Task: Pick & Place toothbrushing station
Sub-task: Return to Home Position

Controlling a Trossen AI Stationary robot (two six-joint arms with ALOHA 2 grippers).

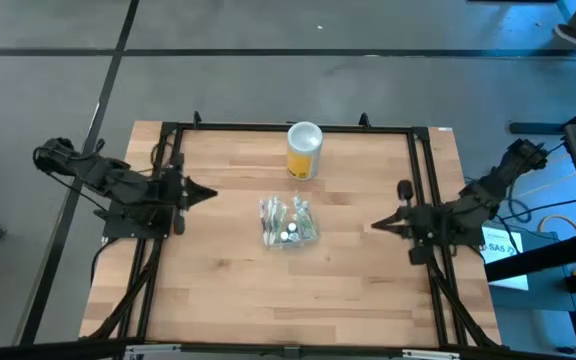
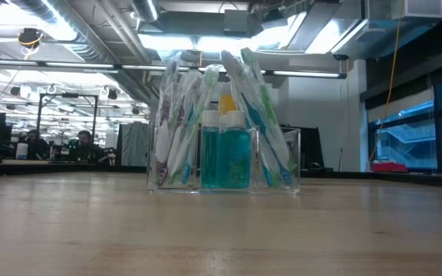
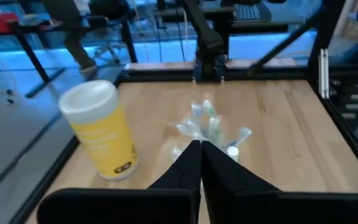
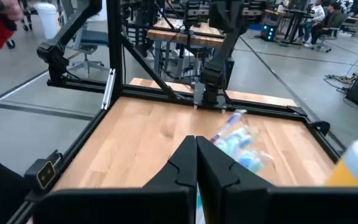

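Left gripper (image 1: 211, 193): mine, fingers pressed together on nothing, at the table's left side, well apart from the station and pointing towards it.
Right gripper (image 1: 376, 226): mine too, fingers pressed together and empty, at the right side, apart from the station.
Toothbrushing station (image 1: 288, 222): upright at the middle of the wooden table (image 1: 218, 290), between my grippers, touching neither.
Contents: toothbrushes (image 2: 261, 107) lean out of its left and right parts; two teal bottles (image 2: 236, 157) stand between them.
Yellow canister (image 1: 304, 150): upright, white-lidded, just beyond the station, near the far edge.
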